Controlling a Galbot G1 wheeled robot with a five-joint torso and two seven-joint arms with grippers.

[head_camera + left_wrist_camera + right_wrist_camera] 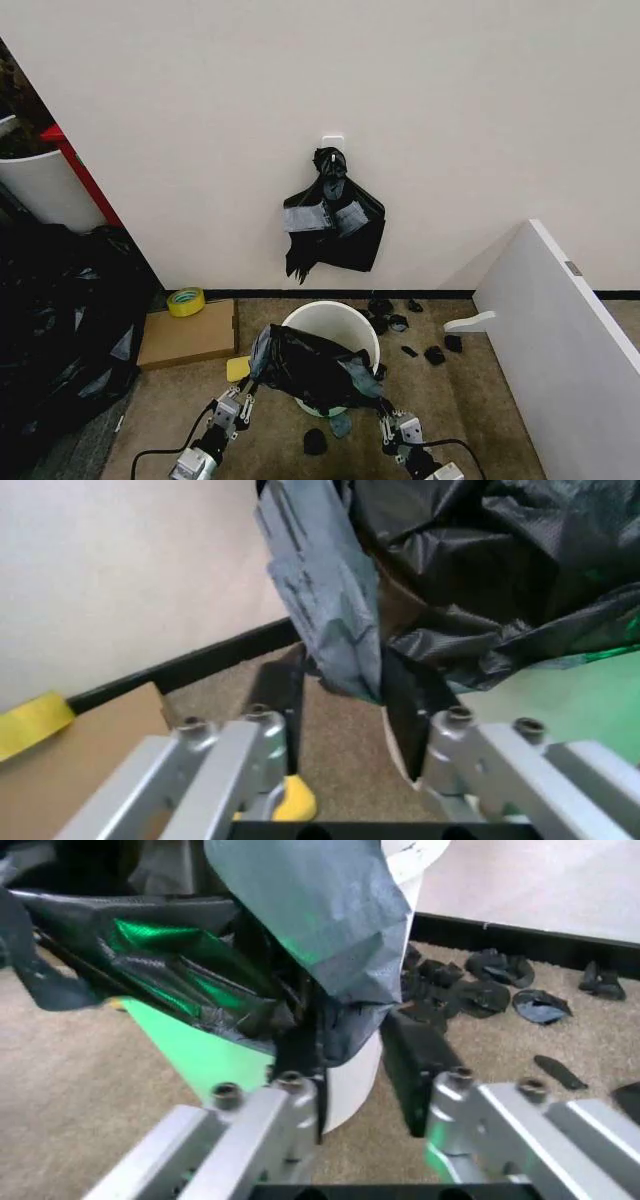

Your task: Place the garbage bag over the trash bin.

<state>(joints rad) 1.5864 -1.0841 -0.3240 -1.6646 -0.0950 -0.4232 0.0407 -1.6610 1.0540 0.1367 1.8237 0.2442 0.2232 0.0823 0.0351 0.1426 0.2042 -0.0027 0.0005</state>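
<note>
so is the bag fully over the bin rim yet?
No. The garbage bag drapes across only the near side of the trash bin; the far rim and white interior are uncovered. Left gripper and right gripper flank its edges.

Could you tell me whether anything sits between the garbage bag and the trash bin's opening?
Nothing visible does. The garbage bag already drapes over the near rim of the trash bin, with the left gripper and right gripper at its two lower corners.

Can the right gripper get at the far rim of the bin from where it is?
Probably not directly. The right gripper sits at the near side, and the bag drapes across the bin between it and the far rim.
</note>
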